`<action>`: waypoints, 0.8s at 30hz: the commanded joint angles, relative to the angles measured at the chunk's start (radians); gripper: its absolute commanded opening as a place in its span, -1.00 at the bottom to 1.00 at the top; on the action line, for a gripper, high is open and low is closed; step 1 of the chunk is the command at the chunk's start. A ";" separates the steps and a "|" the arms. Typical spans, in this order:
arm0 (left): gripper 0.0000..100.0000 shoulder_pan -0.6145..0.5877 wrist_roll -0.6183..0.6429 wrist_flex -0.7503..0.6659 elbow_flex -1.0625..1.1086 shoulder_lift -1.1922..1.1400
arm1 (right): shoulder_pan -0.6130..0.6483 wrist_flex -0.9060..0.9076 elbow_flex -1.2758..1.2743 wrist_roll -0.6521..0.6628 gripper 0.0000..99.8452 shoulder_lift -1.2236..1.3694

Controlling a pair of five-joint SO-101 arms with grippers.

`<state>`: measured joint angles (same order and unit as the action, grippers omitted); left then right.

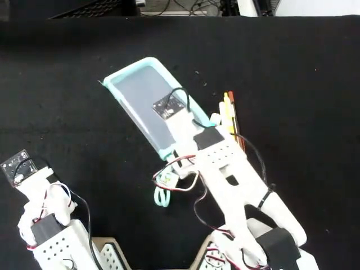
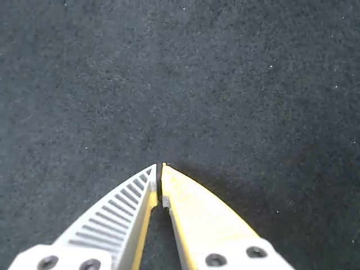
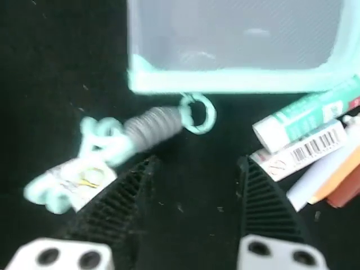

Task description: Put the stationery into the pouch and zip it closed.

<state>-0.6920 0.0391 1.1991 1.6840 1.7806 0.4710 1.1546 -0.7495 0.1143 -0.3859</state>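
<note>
Fingers (image 3: 264, 197) of the right gripper (image 3: 197, 163) are found apart and empty, the left gripper's (image 2: 160, 167) shut on nothing; the stationery (image 3: 298, 149) is noted lying outside the pouch (image 3: 230, 39).

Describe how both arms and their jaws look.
The left arm and right arm are white plastic with black motor blocks, perforated plates, red, white and black wires and a circuit board at the wrist. The left jaws are pointed, one white and ribbed, one yellow; the right ones are black and ribbed.

Black cloth (image 1: 292, 56) underneath; cables (image 1: 194, 7) beyond far edge.
</note>
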 commanded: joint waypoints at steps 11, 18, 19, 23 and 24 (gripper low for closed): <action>-0.93 -0.008 0.003 -0.018 0.016 0.002 | 0.107 -0.060 -0.099 0.017 -0.55 -0.022; -0.93 -0.008 0.003 -0.018 0.016 0.002 | 0.104 0.081 -0.148 0.207 -0.68 -0.031; -0.93 -0.008 0.003 -0.018 0.016 0.002 | 0.104 0.106 -0.134 0.219 -0.72 -0.031; -0.93 -0.008 0.003 -0.018 0.016 0.002 | 0.104 0.137 -0.068 0.219 -0.75 -0.031; -0.93 -0.008 0.003 -0.018 0.016 0.002 | 0.104 0.135 -0.047 0.207 -0.75 -0.031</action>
<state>-0.6920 0.0391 1.1991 1.6840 1.7806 0.5708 1.2789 -0.8753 0.3261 -0.3859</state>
